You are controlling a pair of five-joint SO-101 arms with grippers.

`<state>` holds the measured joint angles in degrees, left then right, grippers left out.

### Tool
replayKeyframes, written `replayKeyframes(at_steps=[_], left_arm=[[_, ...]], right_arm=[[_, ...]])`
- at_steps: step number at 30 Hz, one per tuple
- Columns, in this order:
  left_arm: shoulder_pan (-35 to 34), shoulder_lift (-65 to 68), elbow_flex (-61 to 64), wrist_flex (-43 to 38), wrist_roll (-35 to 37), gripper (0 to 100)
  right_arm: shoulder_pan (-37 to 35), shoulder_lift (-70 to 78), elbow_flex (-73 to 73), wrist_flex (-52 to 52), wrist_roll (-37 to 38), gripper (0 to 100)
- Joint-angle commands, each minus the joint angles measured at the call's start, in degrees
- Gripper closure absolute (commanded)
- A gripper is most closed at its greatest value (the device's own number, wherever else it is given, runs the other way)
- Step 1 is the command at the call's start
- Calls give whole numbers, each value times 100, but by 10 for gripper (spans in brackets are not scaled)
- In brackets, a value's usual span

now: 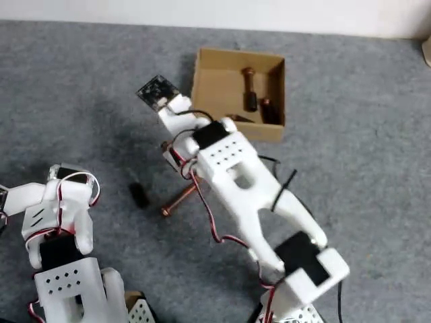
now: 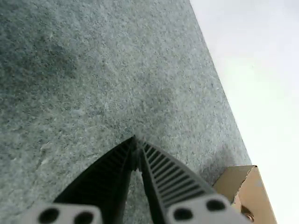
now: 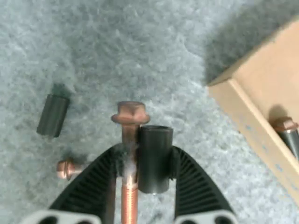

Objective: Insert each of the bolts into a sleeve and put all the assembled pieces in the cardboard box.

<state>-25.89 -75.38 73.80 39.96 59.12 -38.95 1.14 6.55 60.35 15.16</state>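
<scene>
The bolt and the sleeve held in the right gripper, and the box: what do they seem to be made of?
Bolt in the right gripper: probably metal, copper-coloured, with a slightly glossy flanged hex head. Sleeve beside it: smooth matt black tube; metal or plastic, cannot tell. Box: brown cardboard, dull, with a raw cut edge.

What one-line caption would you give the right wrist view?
Right gripper clamps a copper bolt and black sleeve side by side, beside the cardboard box.

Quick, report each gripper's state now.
Left gripper: shut, empty.
Right gripper: shut on a copper bolt and a black sleeve, side by side.
</scene>
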Motion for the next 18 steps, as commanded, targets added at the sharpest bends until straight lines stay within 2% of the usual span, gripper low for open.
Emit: replayKeyframes(at_steps=[1,5,10,15,18], left_arm=[[-13,-66,-31,-149,35,995],[-13,-66,-31,-149,35,995],[-13,-66,-31,-149,26,995],[-13,-66,-31,-149,26,995],[-13,-66,-31,-149,26,995]], right_arm=[[101,-699,400,13,-26,994],[295,-1121,1244,-4,-18,994],[892,-1393,2141,-57,-18,994],[1332,-1393,3257,-523,-9,988],[1552,-1393,3732,-840,352,988]])
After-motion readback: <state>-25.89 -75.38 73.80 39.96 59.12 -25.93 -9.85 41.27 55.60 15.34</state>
